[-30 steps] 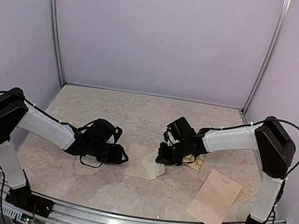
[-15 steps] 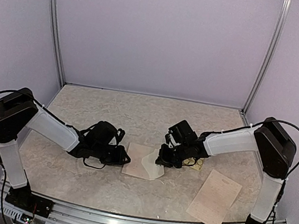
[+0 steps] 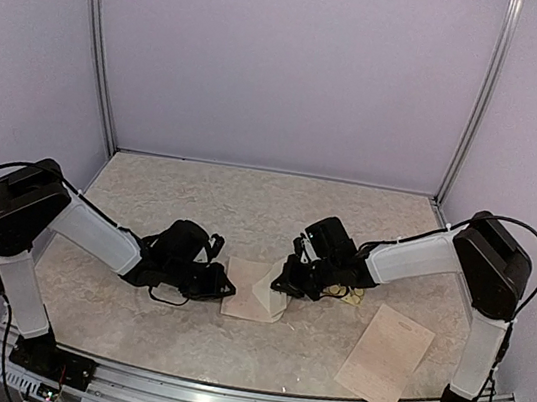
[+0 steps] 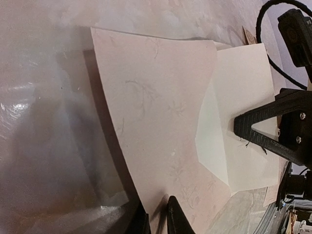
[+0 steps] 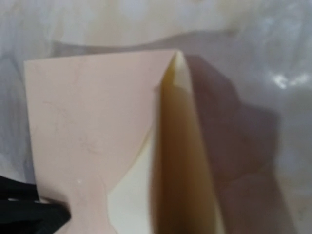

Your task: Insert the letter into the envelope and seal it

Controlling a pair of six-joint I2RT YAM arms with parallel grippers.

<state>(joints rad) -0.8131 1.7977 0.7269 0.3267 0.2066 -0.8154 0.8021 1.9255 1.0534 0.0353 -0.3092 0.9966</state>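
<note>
- Your envelope [image 3: 252, 298] lies on the counter [image 3: 249, 198] between the two arms. Its pointed flap [image 4: 243, 92] is on the side toward the right arm.
- Your left jaws are closed on the envelope's edge on the side toward the left arm. In the left wrist view the fingers [image 4: 176, 220] stand close together with the paper's edge between them.
- Your right jaws are at the flap side of the envelope, with one black finger [image 4: 242, 129] lying against the flap. You cannot tell from these views whether they are open or gripping the paper.
- In the right wrist view the flap stands up off the envelope's pink body and shows its cream inner face.
- The letter [image 3: 387, 355] lies flat on the counter, well apart from the envelope, past its flap side and nearer the right arm's base.
- A tan sticker sheet [image 3: 354, 293] lies beyond the flap side of the envelope, partly hidden under the right arm.
</note>
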